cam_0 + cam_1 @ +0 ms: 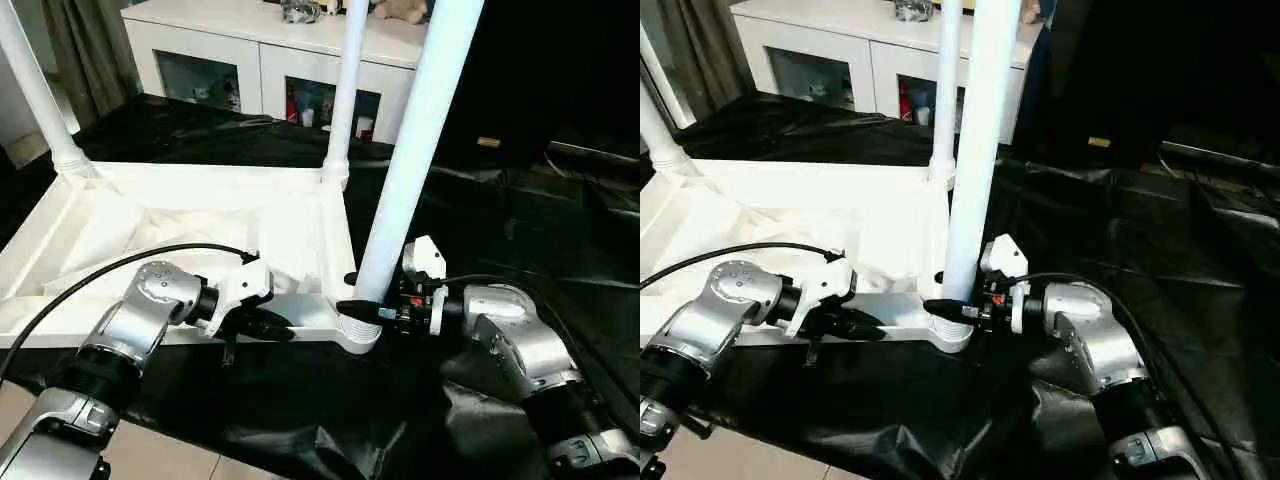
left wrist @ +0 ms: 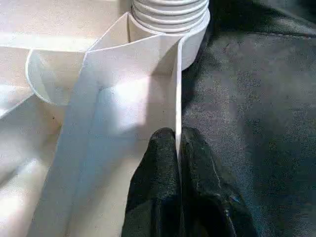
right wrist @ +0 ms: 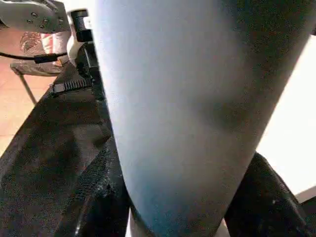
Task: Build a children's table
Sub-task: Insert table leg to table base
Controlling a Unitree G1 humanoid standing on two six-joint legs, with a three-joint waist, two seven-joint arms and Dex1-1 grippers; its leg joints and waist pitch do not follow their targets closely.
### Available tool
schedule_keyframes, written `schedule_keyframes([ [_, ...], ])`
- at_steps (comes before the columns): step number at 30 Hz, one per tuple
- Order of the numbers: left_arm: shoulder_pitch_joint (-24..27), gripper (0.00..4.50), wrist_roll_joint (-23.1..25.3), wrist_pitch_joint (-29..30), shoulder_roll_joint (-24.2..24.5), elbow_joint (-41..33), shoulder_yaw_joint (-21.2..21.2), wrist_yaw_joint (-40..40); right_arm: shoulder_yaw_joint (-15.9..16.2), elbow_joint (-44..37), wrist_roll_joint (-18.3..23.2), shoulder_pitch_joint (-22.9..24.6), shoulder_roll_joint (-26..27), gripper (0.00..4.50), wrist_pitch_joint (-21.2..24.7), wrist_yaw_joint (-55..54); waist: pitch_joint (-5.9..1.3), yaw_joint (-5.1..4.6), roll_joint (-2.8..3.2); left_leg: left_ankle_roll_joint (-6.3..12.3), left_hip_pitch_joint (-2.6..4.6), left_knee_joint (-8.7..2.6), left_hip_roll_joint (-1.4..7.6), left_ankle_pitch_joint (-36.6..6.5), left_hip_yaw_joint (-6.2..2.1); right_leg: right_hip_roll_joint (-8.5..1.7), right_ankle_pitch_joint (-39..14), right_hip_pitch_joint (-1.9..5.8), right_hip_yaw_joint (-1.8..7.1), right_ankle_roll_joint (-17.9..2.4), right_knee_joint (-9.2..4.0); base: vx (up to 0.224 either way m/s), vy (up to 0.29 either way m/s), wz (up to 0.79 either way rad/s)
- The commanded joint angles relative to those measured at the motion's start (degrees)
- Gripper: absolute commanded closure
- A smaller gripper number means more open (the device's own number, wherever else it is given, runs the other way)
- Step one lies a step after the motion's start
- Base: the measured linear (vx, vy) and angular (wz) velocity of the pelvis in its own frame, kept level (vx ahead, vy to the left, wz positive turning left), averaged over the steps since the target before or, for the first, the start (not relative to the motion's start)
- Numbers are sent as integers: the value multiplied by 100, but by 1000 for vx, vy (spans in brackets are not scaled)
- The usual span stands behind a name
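The children's table's white tabletop (image 1: 150,225) lies upside down on a black sheet, ribbed underside up. Three white legs stand in its corner sockets: one at the far left (image 1: 35,90), one at the back (image 1: 345,90), and one in the near right corner (image 1: 420,150). My right gripper (image 1: 365,308) is shut on the base of that near leg, just above the socket (image 1: 358,335); its black fingers (image 3: 98,197) flank the leg (image 3: 177,98). My left gripper (image 2: 177,136) is pinched shut on the thin near rim wall (image 2: 177,89) of the tabletop, a little left of that corner.
A white glass-doored cabinet (image 1: 260,60) stands behind the tabletop. The black sheet (image 1: 500,200) spreads wrinkled to the right and toward me. Tan floor (image 1: 160,460) shows at the near left. A black cable (image 1: 90,275) loops over the tabletop from my left wrist.
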Motion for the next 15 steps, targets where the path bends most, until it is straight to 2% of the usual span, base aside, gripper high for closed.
schedule_keyframes([
  [1,-266,450,-247,-305,-307,-91,34,-70,311,825,-485,290,78,259,210,-343,-191,-1,107,-48,44,-485,413,-1862,-185,-501,-2190,189,347,-1143,-554,0,0,0],
  [4,-346,450,-134,-359,-389,113,82,214,138,1058,-499,213,176,259,177,-751,-148,-28,109,-111,82,-503,415,-2226,-215,-503,-2847,141,339,-949,-616,0,0,0],
  [5,-384,450,-78,-393,-423,208,100,336,53,1159,-508,176,222,259,167,-940,-112,-51,111,-165,123,-511,411,-2489,-243,-504,-3243,109,319,-838,-657,0,0,0],
  [7,-532,450,76,-433,-541,515,155,768,-247,1608,-570,-26,354,259,150,-1757,-113,-97,99,-225,171,-492,384,-2740,-285,-522,-3875,83,267,-577,-734,0,0,0],
  [8,-606,450,134,-374,-611,651,186,998,-372,1841,-621,-128,403,259,136,-2201,-138,-109,121,-256,171,-498,390,-2755,-318,-542,-3932,109,243,-500,-750,0,0,0],
  [9,-676,450,172,-350,-679,777,216,1184,-466,2031,-657,-208,443,259,128,-2544,-137,-145,122,-241,114,-529,398,-2750,-341,-536,-3810,151,214,-479,-750,0,0,0],
  [10,-752,450,198,-274,-761,898,253,1383,-551,2208,-686,-282,482,259,127,-2877,-126,-160,127,-251,91,-546,403,-2755,-348,-537,-3789,163,203,-451,-759,0,0,0],
  [11,-752,450,198,-274,-761,898,253,1383,-551,2208,-686,-282,482,259,127,-2877,-130,-170,148,-269,120,-546,396,-2871,-362,-534,-3789,154,168,-427,-783,0,0,0],
  [12,-947,450,261,-32,-1008,1169,344,1980,-751,2527,-699,-442,624,259,127,-3652,-131,-185,159,-260,137,-550,410,-2910,-359,-554,-3646,160,149,-477,-796,0,0,0],
  [13,-981,450,278,6,-1050,1219,359,2090,-785,2578,-696,-470,652,259,127,-3773,-126,-202,164,-269,138,-559,410,-2950,-359,-546,-3588,154,137,-504,-797,0,0,0],
  [15,-1101,450,323,191,-1228,1387,421,2499,-894,2764,-678,-589,776,259,128,-4196,-114,-220,173,-285,189,-543,400,-3093,-346,-542,-3539,120,98,-529,-833,0,0,0],
])
